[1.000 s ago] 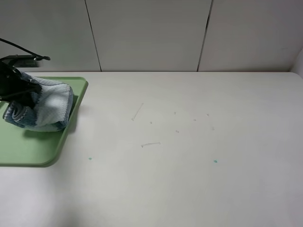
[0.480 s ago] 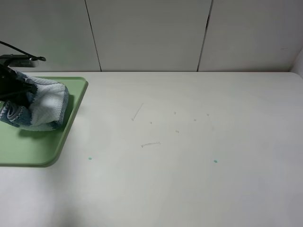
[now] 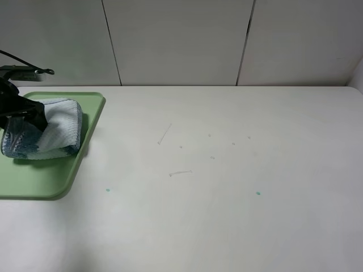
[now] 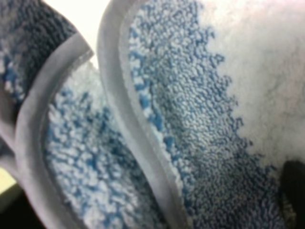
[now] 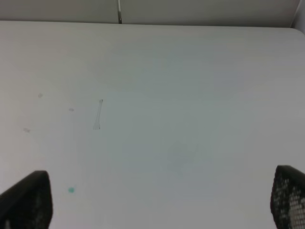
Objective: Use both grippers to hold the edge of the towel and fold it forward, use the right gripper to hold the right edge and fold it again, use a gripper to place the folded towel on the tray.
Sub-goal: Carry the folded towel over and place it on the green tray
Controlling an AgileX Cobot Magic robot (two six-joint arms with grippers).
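Note:
The folded blue-and-white towel (image 3: 57,133) lies bunched on the light-green tray (image 3: 45,178) at the far left of the table. My left gripper (image 3: 34,116) is at the towel's left side, pressed against the cloth. The left wrist view is filled by the towel (image 4: 200,95) and its grey piped edge (image 4: 121,124), with two dark fingertips (image 4: 294,191) showing wide apart, so the jaws are open. My right gripper (image 5: 156,200) is out of the exterior high view. Its wrist view shows it open over bare table, holding nothing.
The white table (image 3: 227,170) carries a few faint scuffs and two small teal specks (image 3: 258,193). A panelled wall (image 3: 181,39) runs along the back edge. The tray reaches the left border of the view.
The towel bundle has sunk and flattened onto the tray, shifting slightly left with the left gripper. The right gripper has not changed.

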